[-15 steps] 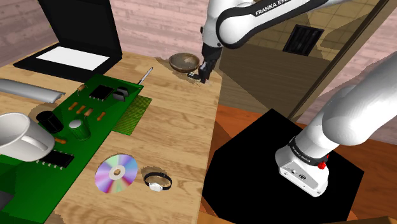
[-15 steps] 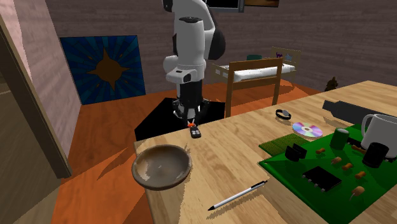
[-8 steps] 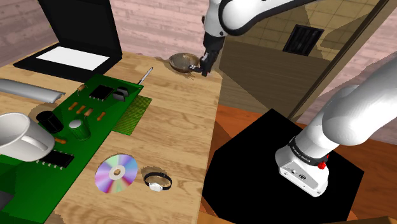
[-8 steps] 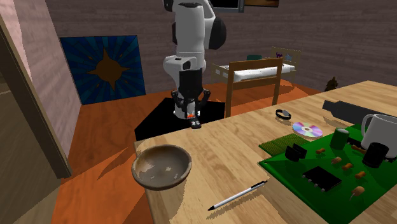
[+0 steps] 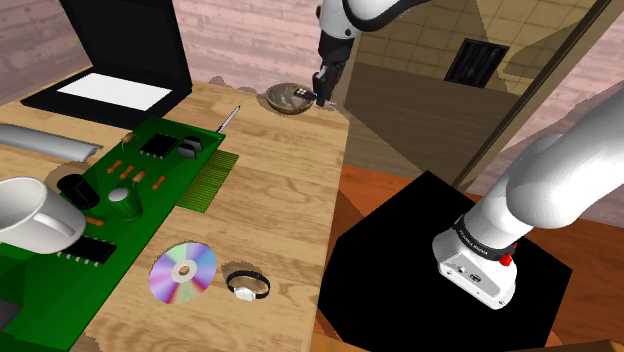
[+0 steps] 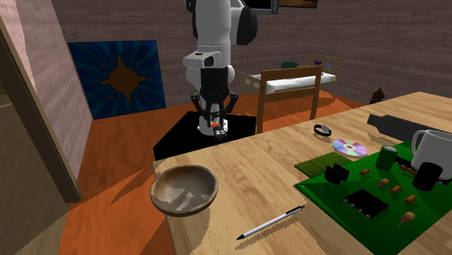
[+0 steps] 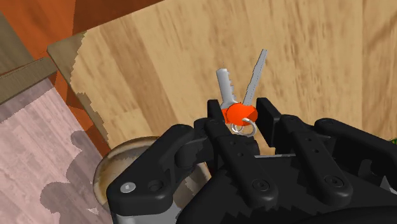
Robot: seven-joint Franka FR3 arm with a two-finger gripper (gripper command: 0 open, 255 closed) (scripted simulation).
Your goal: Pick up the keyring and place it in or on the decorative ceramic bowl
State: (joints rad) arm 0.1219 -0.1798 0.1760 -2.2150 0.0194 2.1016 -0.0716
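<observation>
Shoulder view: end effector (image 5: 322, 96) is hovering over the tabletop's (image 5: 280, 190) far corner, just beside the brown bowl (image 5: 285, 97).

Second exterior view: end effector (image 6: 216, 129) is holding the keyring (image 6: 216, 124) clear above the tabletop edge. The bowl (image 6: 184, 190) is sitting apart at the corner.

Wrist view: end effector (image 7: 240, 119) is clasping the keyring (image 7: 240, 113) by its orange fob, two grey keys projecting beyond the fingers.

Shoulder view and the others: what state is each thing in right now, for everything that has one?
Gripper: shut on the keyring, raised off the table.
Keyring: clasped, keys sticking out past the fingertips, not yet in the bowl.
Brown bowl: upright, empty.
White mug: upright.
Black laptop: lid open.
Pen: lying flat.
Wristwatch: strap closed, lying flat.
</observation>
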